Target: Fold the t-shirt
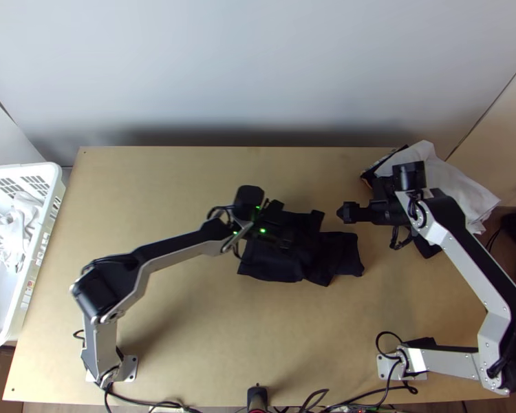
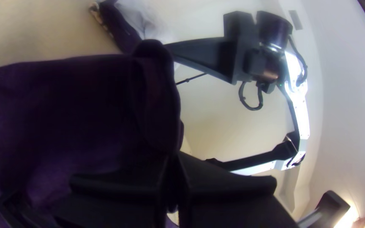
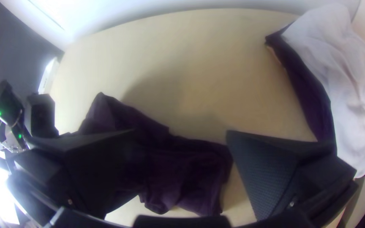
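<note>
At the left gripper [image 1: 287,233], closed, with cloth of the t-shirt [image 1: 340,255] pinched at the fingertips; just ahead of the pinch in the left wrist view, rising into a broad, dark sheet with a rounded, doubled-over rim; around and below the same fingers in the top view, lying as a low, rumpled heap on the wooden table [image 1: 189,330], near black from above, deep purple from the wrists; loosely layered rather than flat, with uneven edges; toward the right arm's side of the left gripper, running out into a squarish, creased flap; along the near side, jutting into a blunt corner.

At the right gripper [image 1: 343,212], open, with fingers wide apart and pointed toward the left one; held beside the far right part of the t-shirt, near it; in the right wrist view, seen beyond the parted fingers, crumpled into soft ridges, with a peak near the left gripper.

Behind the right gripper, under and past its wrist, piled near the table's far right corner: a white cloth [image 1: 457,179], wrinkled, over a dark cloth [image 3: 307,90]; well apart from the left gripper, past the left edge of the table, placed in a white basket [image 1: 41,206]: a crumpled white garment [image 1: 14,230].
</note>
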Robot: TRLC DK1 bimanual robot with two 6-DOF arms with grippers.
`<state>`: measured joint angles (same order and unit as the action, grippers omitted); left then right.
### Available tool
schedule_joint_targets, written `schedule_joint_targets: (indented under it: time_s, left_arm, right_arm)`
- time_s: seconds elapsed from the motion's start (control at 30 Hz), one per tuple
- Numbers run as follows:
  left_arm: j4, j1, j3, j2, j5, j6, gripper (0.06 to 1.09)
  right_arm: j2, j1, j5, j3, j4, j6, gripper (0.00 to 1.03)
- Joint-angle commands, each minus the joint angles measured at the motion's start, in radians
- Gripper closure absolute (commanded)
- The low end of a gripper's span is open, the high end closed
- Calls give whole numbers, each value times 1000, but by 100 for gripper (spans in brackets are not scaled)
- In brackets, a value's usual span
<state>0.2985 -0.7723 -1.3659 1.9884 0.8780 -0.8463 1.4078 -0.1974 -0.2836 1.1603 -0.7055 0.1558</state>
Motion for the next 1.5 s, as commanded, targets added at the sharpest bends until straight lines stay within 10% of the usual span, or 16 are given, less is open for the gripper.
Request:
schedule_joint_targets:
  time_s: [0.0, 0.5, 0.73, 0.9, 1.47]
  left_arm:
    - [39, -58, -114, 116, -16, -50, 105]
    - [51, -124, -527, 460, -171, -165, 105]
    - [-231, -139, -776, 587, -192, -91, 105]
    - [-309, -165, -776, 570, -174, 42, 13]
    - [-489, -65, -776, 363, -62, -13, 11]
  right_arm:
    - [-30, 15, 34, -27, 12, -7, 5]
    - [-116, 72, 43, -77, 34, -6, 5]
    - [-125, 70, 41, -70, 41, 4, 5]
    - [-125, 70, 41, -50, 54, 14, 5]
    - [-138, 47, 40, -30, 84, 25, 5]
